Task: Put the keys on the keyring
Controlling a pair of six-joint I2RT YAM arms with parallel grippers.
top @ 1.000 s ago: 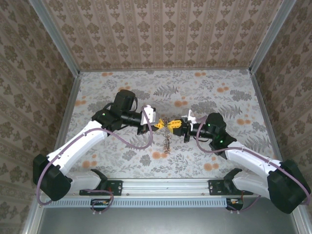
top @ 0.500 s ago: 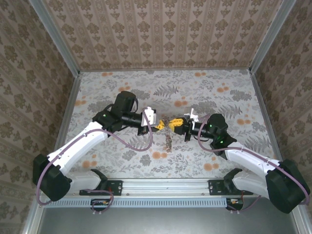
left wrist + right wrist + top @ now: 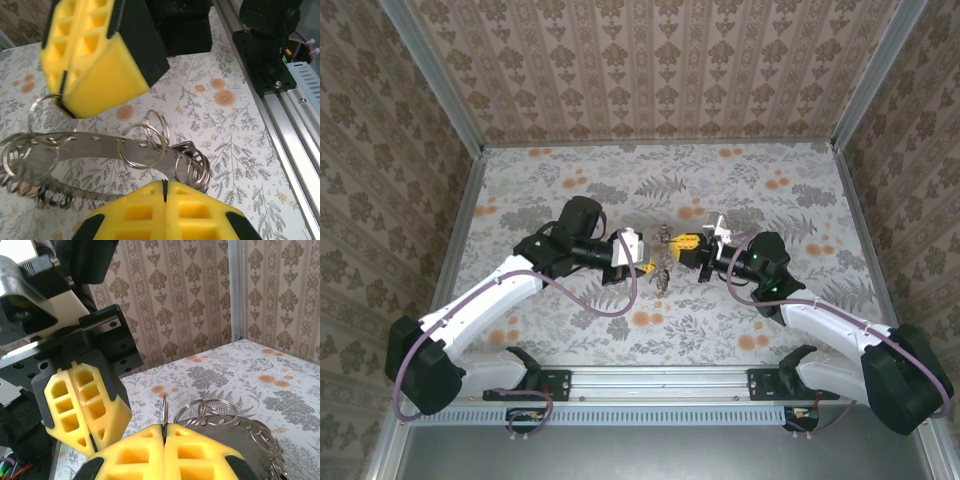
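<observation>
Left wrist: right pincer (image 3: 63, 100) grips a small ring (image 3: 31, 116), left pincer (image 3: 164, 188) nips thin wire (image 3: 164, 183), by keyring (image 3: 95, 145)

Two yellow-padded grippers: the left gripper (image 3: 646, 266) and the right gripper (image 3: 684, 242). One keyring (image 3: 95, 143), a flat metal band punched with holes. Thin split rings (image 3: 142, 146) on it: at least eight, the bunched ones past counting

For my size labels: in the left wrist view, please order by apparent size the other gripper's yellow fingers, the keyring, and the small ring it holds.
1-2. Right gripper fingers and keyring: unsure; fingers bulkier but nearer, keyring wider.
3. Small ring.
</observation>
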